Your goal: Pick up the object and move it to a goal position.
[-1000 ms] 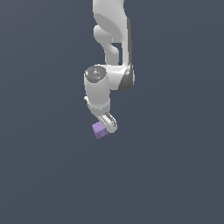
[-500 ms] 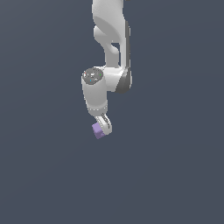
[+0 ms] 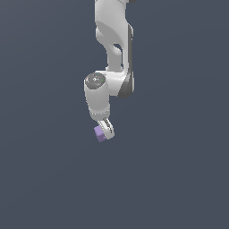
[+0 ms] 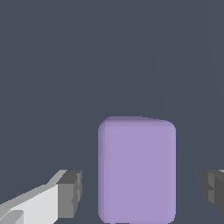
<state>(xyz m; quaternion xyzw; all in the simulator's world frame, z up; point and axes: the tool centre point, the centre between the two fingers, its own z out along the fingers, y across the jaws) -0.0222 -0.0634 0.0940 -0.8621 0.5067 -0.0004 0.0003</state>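
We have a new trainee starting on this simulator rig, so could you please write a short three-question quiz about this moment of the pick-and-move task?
1. True or false: in the wrist view, both grey finger pads press against the light-purple cube.
2. Multiple choice: in the exterior view, the cube sits (A) at the tip of the white gripper, (B) far to the exterior view's right of the arm, (C) above the arm's wrist joint.
3. Fill in: the cube sits ___ the two finger pads.

Key:
1. False; a gap shows on each side of the cube.
2. A.
3. Between.
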